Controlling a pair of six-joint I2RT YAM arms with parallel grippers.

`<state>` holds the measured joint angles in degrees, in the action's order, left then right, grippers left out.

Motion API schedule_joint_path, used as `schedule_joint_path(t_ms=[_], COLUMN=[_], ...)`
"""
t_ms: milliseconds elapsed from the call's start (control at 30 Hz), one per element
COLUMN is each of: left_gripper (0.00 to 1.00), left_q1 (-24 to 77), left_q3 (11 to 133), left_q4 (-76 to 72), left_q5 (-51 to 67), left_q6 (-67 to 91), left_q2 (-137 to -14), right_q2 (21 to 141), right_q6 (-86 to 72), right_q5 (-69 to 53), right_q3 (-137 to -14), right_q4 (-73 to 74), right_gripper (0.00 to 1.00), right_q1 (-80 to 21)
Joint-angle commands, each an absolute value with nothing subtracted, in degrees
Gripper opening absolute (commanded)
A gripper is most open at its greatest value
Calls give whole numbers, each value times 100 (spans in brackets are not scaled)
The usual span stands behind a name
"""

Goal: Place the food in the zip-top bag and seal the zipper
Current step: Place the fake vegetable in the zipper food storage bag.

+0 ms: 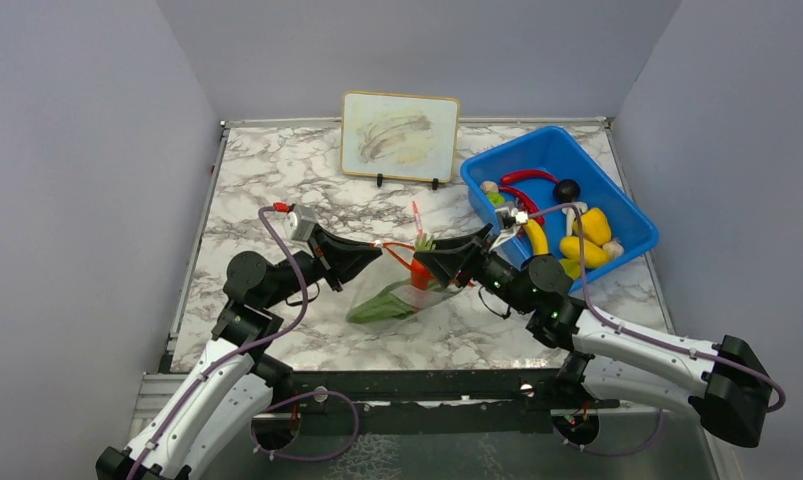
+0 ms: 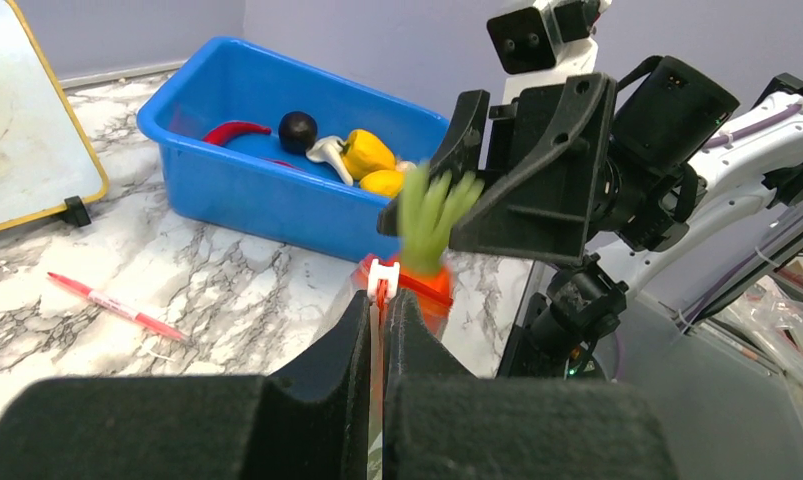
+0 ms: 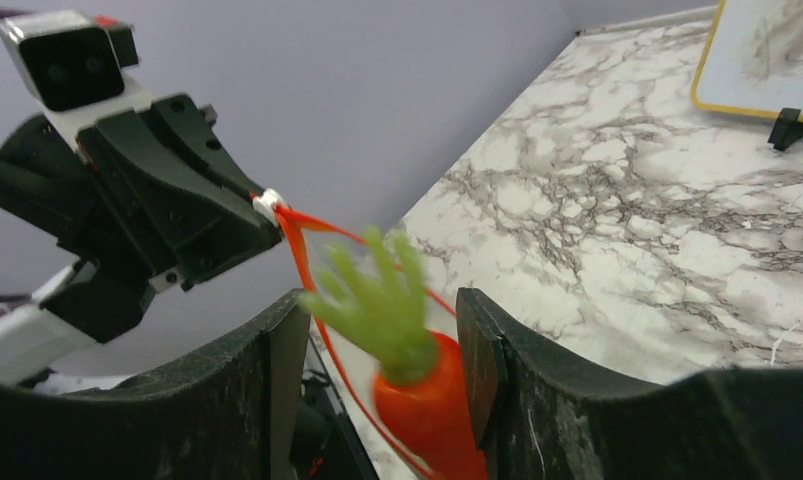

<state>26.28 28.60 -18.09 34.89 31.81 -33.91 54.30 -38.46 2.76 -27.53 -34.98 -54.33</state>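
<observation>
My left gripper (image 2: 381, 300) is shut on the zipper (image 2: 380, 285), the red-orange strip of the clear zip-top bag (image 1: 397, 298), and holds the bag's mouth up. A green leafy pod (image 1: 377, 305) lies inside the bag. My right gripper (image 3: 382, 310) is open just above the bag's mouth, and the orange carrot (image 3: 427, 400) sits between its fingers, blurred, with its lower end inside the zipper loop (image 3: 295, 240). The carrot also shows in the top view (image 1: 420, 272). A banana (image 1: 535, 237), yellow pepper (image 1: 589, 235), red chili (image 1: 525, 178), dark round piece (image 1: 566, 188) and mushroom (image 1: 490, 187) lie in the bin.
The blue bin (image 1: 637, 225) stands at the back right, just behind my right arm. A small whiteboard (image 1: 400, 135) on feet stands at the back middle. A red-and-white pen (image 1: 415, 212) lies on the marble table (image 1: 277, 170) behind the bag.
</observation>
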Motion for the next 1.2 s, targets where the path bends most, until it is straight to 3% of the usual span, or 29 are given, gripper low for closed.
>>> schedule_joint_path(t_ms=[0,167,300,500,833,1167], left_gripper=[0,0,0,0,0,0], left_q1=[2652,2646,2646,2648,2646,2652], left_q3=[2935,2922,2926,2952,2971,2963], left_q4=[-2170,-2188,-2188,-2197,-2206,-2233], left_q5=[3493,3531,3596,3704,3947,3955], left_q6=[3278,3298,3298,3270,3057,3031], left_q2=[-3253,-3206,-3167,-3153,-3128,-3163], right_q2=[5275,5065,5001,5084,5396,5800], right_q6=[-3468,-3121,-2983,-2895,-2613,-3079], right_q5=[-378,-473,-317,166,1823,1436], right_q3=[-2914,-3168,-3483,-3880,-5769,-6115], right_q4=[-2929,-2197,-1473,-823,2893,3803], right_gripper=[57,59,47,45,57,63], right_q1=[-5467,-5467,-5467,-5467,-5467,-4813])
